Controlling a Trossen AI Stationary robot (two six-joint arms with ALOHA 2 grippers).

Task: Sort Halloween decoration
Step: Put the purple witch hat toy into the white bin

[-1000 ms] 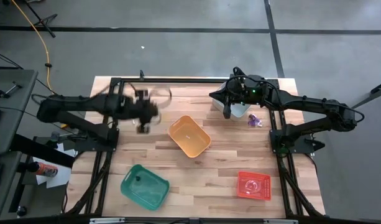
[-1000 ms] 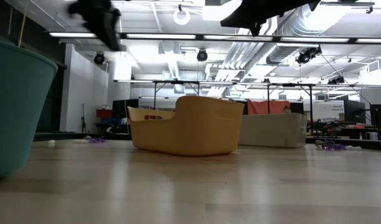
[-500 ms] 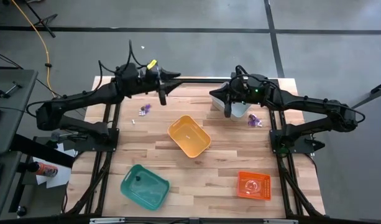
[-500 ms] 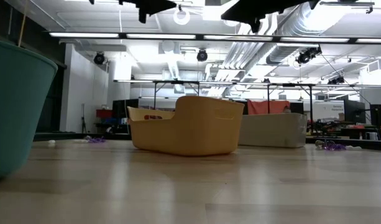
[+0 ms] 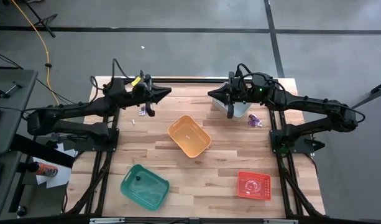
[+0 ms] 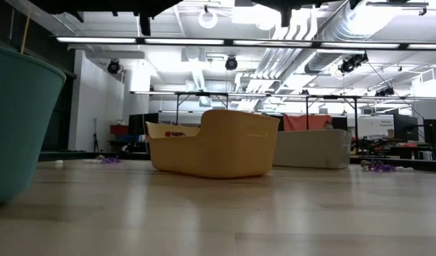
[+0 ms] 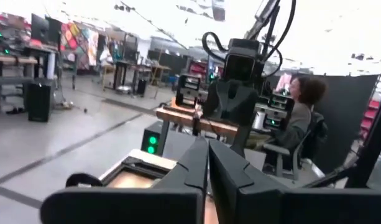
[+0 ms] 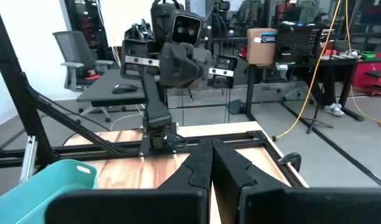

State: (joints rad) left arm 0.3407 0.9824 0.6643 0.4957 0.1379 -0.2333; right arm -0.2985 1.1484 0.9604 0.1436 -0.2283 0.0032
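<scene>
Green bin point(image 5: 144, 185) and red bin point(image 5: 253, 185) low in the high view, orange bin point(image 5: 189, 135) mid-frame. Further up, purple trinkets point(image 5: 144, 109) lie just beneath the left gripper point(image 5: 169, 91), another purple cluster point(image 5: 255, 120) right of the grey bin point(image 5: 239, 109). Right gripper point(image 5: 210, 94) hovers upper centre. Both jaws closed, empty. I'd open the right wide, drop squarely over the trinket, then pinch
</scene>
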